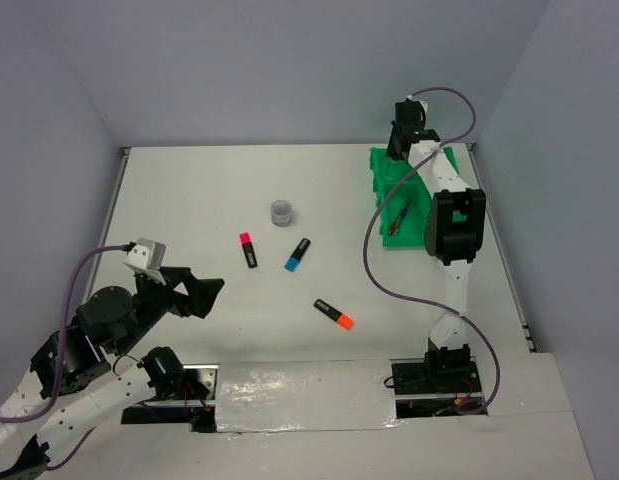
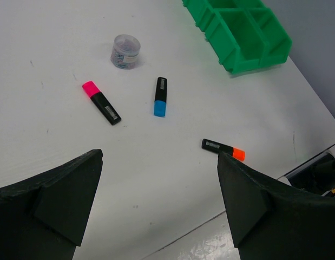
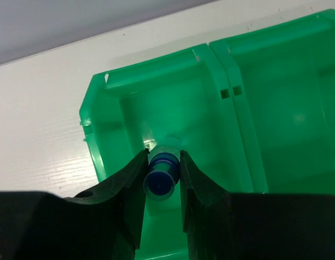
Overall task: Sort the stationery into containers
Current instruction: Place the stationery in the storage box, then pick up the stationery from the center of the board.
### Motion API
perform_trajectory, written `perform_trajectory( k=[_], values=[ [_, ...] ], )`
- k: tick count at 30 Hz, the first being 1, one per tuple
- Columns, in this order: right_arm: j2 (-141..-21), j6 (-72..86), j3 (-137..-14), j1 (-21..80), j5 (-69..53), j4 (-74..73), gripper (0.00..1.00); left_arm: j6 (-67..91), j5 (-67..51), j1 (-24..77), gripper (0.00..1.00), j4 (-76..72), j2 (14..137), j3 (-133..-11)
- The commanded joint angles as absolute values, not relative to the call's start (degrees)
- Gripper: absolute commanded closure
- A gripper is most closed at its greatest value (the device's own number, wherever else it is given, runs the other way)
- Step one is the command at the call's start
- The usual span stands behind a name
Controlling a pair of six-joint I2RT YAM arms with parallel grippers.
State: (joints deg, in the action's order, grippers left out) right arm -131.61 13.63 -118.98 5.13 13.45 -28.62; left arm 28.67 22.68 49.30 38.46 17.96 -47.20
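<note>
Clear bottle [image 3: 161, 180] with a blue cap, lower centre of the right wrist view. The cap faces the camera, and the long axis runs away into the green tray's [image 3: 156, 67] left compartment. The right gripper [image 3: 163, 156], jaws narrowly parted, clamps it at the cap.

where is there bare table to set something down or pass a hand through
Bare: the far-left table between its left edge and the grey tub; the near middle between pink highlighter and orange highlighter. Crowded: tub, pink and blue highlighter cluster, and the green tray under the right arm.
</note>
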Motion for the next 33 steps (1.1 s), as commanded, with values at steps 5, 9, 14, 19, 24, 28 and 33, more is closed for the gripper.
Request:
perform_trajectory(
  k=[5,9,14,19,24,28,33],
  values=[
    [-131.1,12.0,-121.6,4.2,12.0,-27.2,0.53,27.3,20.8,49.8,0.01,35.0,17.3,-47.1],
    [-130.5,11.6,-122.3,4.1,11.7,-27.6,0.38,27.2,20.6,49.8,0.01,34.9,17.3,-47.0],
    [-128.5,11.9,-122.7,4.1,10.9,-28.3,0.22,27.1,20.0,49.8,0.01,34.8,17.4,-47.0],
    [-120.8,13.0,-118.9,4.5,10.3,-25.7,0.0,27.1,19.7,49.8,0.01,34.6,17.4,-46.9],
    [-111.3,14.7,-112.5,6.1,11.6,-22.8,0.0,26.0,16.9,49.8,0.01,33.6,17.8,-46.7],
    [-104.6,12.8,-104.8,12.2,12.0,-19.7,0.0,28.5,23.1,49.8,0.01,36.5,19.3,-47.5],
    [-106.3,7.8,-103.0,25.5,10.6,-20.8,0.0,40.2,43.2,49.5,0.01,46.8,24.8,-50.7]
  ],
)
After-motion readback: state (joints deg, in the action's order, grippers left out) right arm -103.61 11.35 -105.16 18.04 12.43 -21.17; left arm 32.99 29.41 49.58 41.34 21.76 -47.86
